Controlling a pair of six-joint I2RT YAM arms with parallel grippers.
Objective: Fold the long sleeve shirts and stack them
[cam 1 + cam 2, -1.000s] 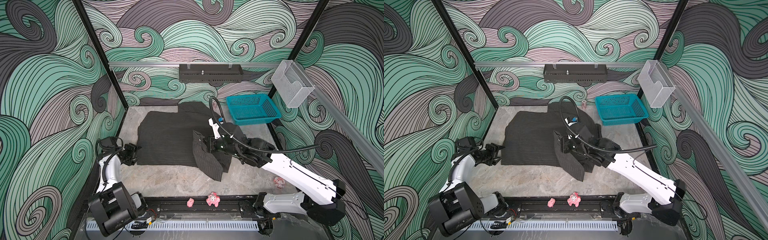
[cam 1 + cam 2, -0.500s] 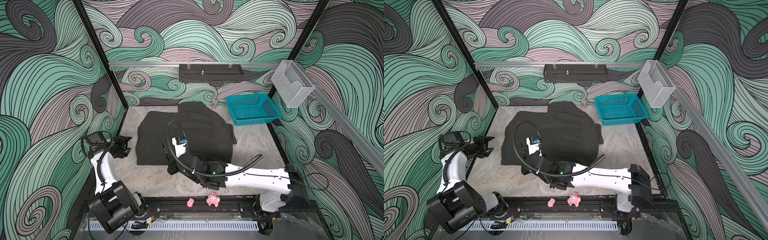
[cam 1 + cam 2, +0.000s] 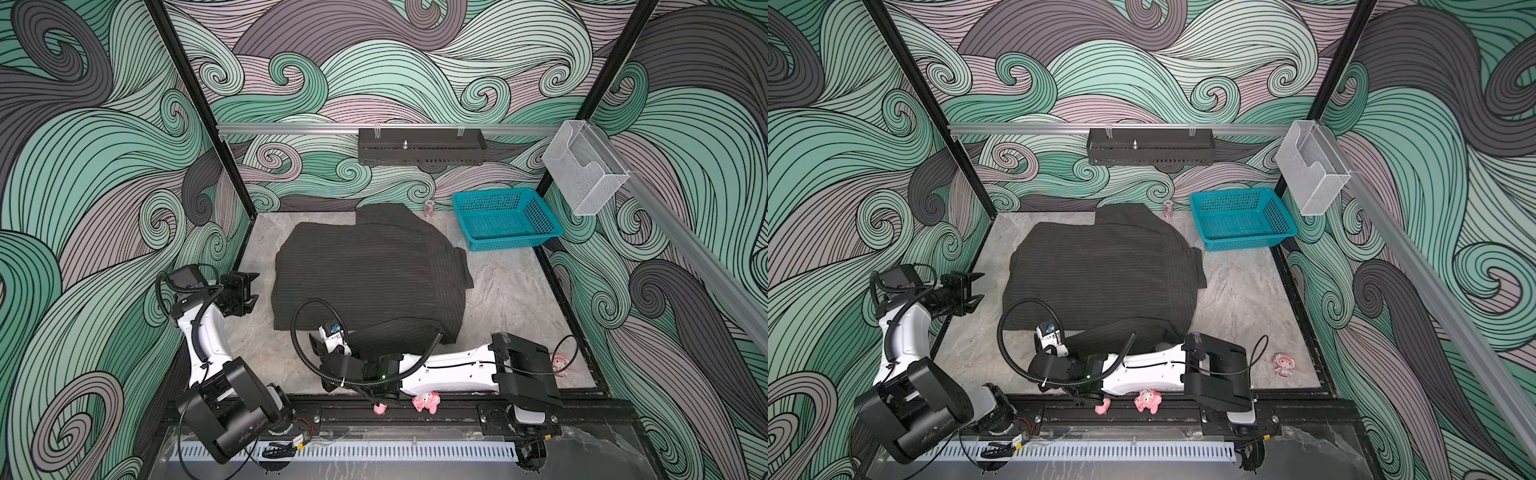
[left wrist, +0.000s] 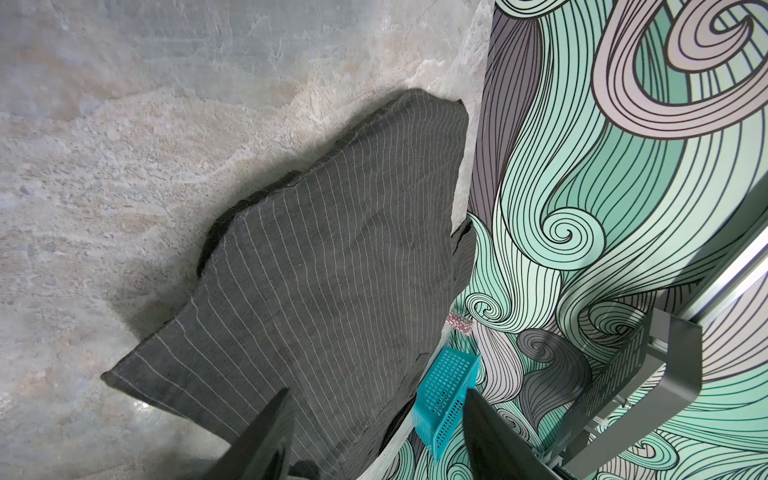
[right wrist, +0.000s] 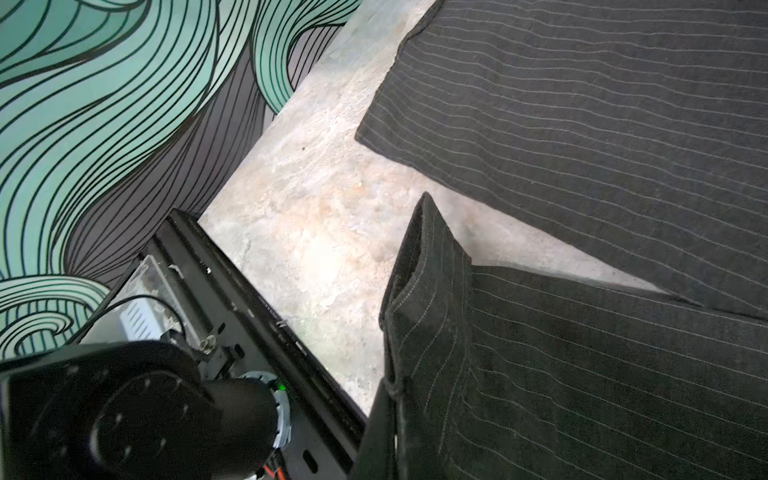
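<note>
The right hand (image 5: 388, 411) is clenched on the cuff (image 5: 424, 266) of the long sleeve shirt (image 3: 365, 270), low over the front of the surface (image 3: 511, 299). The left hand (image 3: 250, 291) hangs with its jaws parted and holds nothing. It is just beside the shirt's left edge, not touching it. The shirt is dark charcoal with thin pale pinstripes and lies partly folded, broad and flat, mid-surface. Its sleeve (image 3: 395, 332) runs from the near right corner leftward along the front edge to the right hand.

right gripper (image 5: 390, 432) cut off, sleeve (image 3: 395, 332) end under arm (image 3: 449, 370)
</note>
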